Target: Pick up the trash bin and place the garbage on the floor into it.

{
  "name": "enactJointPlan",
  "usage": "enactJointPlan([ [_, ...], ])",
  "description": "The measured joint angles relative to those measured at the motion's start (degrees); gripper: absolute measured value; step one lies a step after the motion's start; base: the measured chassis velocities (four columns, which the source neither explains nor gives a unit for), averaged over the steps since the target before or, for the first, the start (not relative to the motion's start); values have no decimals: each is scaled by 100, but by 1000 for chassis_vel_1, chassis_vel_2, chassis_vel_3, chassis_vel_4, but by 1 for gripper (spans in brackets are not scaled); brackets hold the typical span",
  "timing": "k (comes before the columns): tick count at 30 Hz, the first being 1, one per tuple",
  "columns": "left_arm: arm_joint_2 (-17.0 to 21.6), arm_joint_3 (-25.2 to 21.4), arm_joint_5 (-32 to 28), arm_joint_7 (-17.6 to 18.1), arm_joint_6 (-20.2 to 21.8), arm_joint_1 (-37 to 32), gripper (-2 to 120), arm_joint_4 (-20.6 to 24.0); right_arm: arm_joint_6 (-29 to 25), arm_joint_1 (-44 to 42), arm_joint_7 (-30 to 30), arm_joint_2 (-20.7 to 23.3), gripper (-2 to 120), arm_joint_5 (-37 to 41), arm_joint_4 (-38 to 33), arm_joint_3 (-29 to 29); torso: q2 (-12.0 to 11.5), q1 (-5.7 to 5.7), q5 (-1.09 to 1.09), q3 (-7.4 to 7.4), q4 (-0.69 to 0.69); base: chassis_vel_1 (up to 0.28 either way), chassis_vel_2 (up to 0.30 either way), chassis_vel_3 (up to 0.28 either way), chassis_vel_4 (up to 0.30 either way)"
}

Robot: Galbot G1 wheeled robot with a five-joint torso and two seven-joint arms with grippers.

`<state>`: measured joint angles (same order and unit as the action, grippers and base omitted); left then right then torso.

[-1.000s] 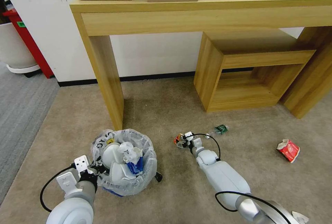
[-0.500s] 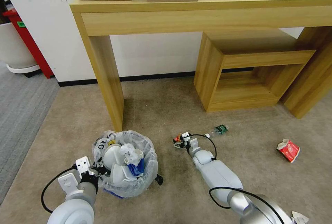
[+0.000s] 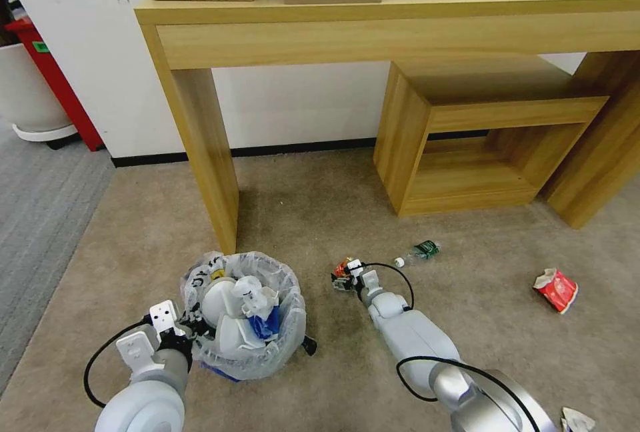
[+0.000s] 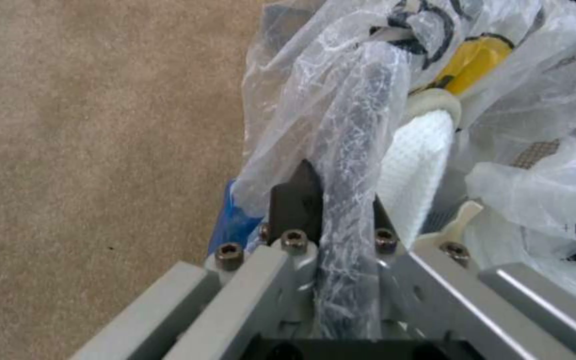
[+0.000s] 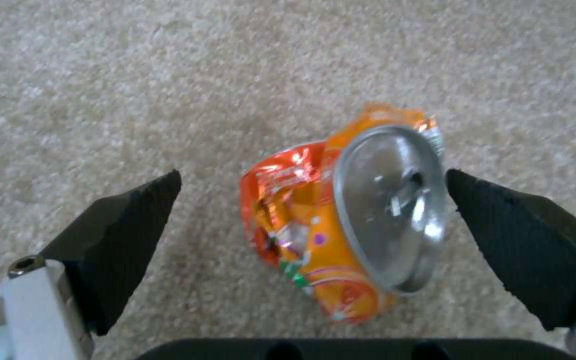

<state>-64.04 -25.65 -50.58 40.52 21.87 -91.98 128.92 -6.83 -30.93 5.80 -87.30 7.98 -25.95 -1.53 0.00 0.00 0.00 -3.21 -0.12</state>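
1. The trash bin point(image 3: 248, 315) stands on the floor point(image 3: 320, 219) by the leg of the wooden desk point(image 3: 207, 145), lined with a crinkly plastic bag and holding white and blue garbage point(image 3: 243, 312).
2. The left end effector point(image 3: 181, 332) sits at the bin's near left rim; in the left wrist view its fingers point(image 4: 295, 205) are pressed together on the bag-covered rim point(image 4: 351, 200), one outside and one inside.
3. A crushed orange can point(image 5: 345, 220) lies on the floor between the two fingers of the right end effector point(image 5: 311, 235), which are spread wide, with carpet showing between the can and the left finger.
4. In the head view the right end effector point(image 3: 343, 277) is low at the floor just right of the bin, its arm stretched forward from the lower right.
5. A small green-labelled bottle point(image 3: 420, 252) lies just beyond that end effector, and a red packet point(image 3: 555, 289) lies well apart to the right.
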Motion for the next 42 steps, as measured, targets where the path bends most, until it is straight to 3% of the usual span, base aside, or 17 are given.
enactJointPlan([
  [10,-10,39,21,3,-7,22,0,-44,-7,46,86,-22,96,0,118,-77,0,0,0,0,0,0,0,0,0],
  [17,-8,100,60,9,-16,58,0,-98,-15,70,252,40,65,113,125,-98,0,0,0,0,0,0,0,0,0],
  [22,-8,145,87,12,-24,88,0,-137,-38,44,298,110,53,143,66,-102,0,0,0,0,0,0,0,0,0],
  [35,-2,199,148,35,-35,94,0,-175,-87,37,258,227,50,223,-41,-86,0,0,0,0,0,0,0,0,0],
  [40,49,168,74,87,-36,83,0,-112,-82,-203,290,526,50,574,-899,-3,0,0,1,0,1,0,0,0,0],
  [42,94,127,-18,114,-36,70,0,-48,-42,-447,364,832,50,999,-1844,103,0,0,1,0,-2,0,0,0,0],
])
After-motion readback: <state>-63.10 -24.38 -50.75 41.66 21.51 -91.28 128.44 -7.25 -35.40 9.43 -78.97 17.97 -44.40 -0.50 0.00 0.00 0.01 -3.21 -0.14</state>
